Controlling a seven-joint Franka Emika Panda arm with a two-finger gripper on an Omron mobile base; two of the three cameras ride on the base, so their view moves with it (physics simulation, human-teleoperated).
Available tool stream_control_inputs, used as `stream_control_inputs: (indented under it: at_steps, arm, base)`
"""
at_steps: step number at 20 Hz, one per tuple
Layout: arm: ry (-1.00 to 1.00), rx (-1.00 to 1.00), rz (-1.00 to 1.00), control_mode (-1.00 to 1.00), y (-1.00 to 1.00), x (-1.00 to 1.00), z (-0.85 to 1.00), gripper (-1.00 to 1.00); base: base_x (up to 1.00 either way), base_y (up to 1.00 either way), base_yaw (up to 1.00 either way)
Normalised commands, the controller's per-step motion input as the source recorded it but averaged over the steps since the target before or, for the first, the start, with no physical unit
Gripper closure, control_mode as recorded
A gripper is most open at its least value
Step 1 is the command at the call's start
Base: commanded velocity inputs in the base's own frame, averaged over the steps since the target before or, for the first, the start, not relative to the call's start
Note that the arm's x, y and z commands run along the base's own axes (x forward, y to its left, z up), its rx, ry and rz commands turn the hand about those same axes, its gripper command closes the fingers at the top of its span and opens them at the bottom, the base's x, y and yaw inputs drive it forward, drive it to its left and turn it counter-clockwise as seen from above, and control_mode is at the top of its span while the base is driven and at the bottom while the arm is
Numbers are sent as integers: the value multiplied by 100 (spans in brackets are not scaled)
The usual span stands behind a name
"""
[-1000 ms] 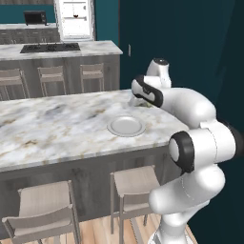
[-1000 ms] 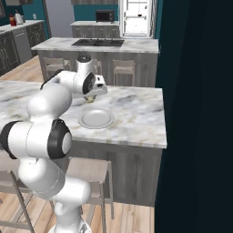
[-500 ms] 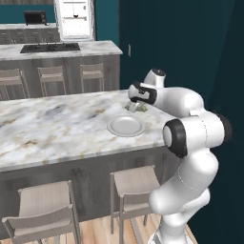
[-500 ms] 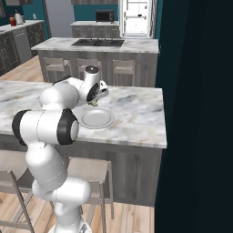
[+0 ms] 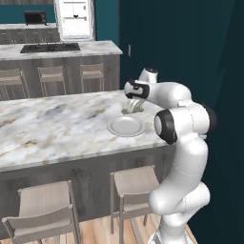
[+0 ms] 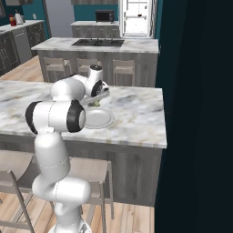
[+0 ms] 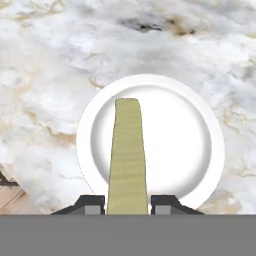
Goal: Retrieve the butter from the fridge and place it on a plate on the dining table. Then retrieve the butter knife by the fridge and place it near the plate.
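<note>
Marbled dining table (image 5: 52,128) carries the plate (image 5: 126,127) near its right end, set ready to receive the butter (image 5: 129,110), which hangs at the plate's far rim. Right base view: gripper (image 6: 96,103) poised at the plate (image 6: 97,118), above its far rim. Hand view: narrowly parted fingertips (image 7: 91,204) clamp the butter (image 7: 128,155) lengthwise over the plate (image 7: 200,135), evidently for lowering.

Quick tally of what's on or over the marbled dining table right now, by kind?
Round pale grey-white plate: 1
Pale yellow-olive butter stick, held in the gripper above the plate: 1
Total: 2
</note>
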Motion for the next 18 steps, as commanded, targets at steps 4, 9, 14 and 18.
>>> stream_control_inputs:
  at_steps: [4, 9, 14, 18]
  arm:
    - [1, 0, 0, -100, 18, 1, 0, 100]
    - [1, 0, 0, -100, 11, 1, -8, 100]
    - [0, -2, 0, -100, 6, 0, -26, 100]
    - [0, -3, 0, -100, 0, 0, -36, 100]
  base:
    - [0, 0, 0]
    - [0, 0, 0]
    - [0, 0, 0]
    - [0, 0, 0]
